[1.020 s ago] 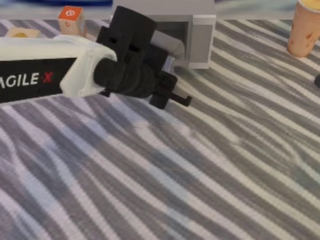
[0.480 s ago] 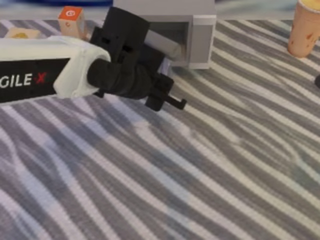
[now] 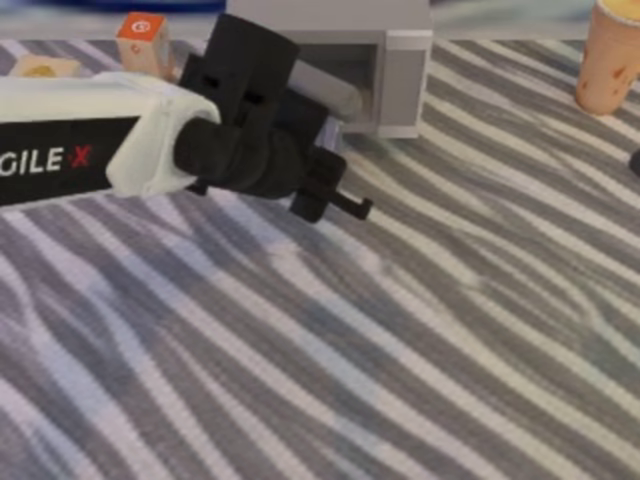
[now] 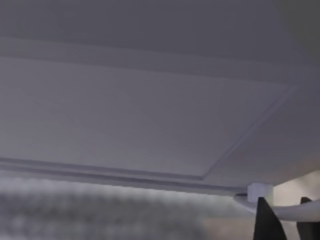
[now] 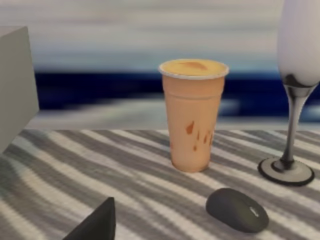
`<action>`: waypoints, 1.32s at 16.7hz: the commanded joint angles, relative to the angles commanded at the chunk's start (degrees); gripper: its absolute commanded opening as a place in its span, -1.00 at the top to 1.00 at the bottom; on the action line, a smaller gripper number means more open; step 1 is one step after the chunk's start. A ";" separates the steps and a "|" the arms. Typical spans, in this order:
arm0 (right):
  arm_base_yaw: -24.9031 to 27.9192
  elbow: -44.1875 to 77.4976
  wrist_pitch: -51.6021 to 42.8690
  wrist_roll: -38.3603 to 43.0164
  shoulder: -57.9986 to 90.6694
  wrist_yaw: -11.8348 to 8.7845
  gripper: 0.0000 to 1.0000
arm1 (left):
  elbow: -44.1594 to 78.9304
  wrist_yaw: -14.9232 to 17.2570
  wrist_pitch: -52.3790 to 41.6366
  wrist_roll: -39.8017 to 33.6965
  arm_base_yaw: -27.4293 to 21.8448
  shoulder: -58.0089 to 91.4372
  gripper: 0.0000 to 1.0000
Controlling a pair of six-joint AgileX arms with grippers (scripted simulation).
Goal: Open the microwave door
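One arm alone works: our left gripper sits just near-side of the microwave at the table's far edge, its fingertips pinching the microwave door handle, whose swung panel slants rightward toward us.

Even soft light, faint shadows; left wrist view blurred, backgrounds out of focus.
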 joint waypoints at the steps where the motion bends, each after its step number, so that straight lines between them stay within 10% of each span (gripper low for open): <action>1: 0.00 0.00 0.00 0.00 0.00 0.00 -1.00 | 0.00 0.00 0.00 0.00 0.00 0.00 1.00; 22: 0.00 0.00 0.00 0.00 0.00 0.00 -1.00 | -1.39 2.77 -0.20 3.31 1.35 -1.11 1.00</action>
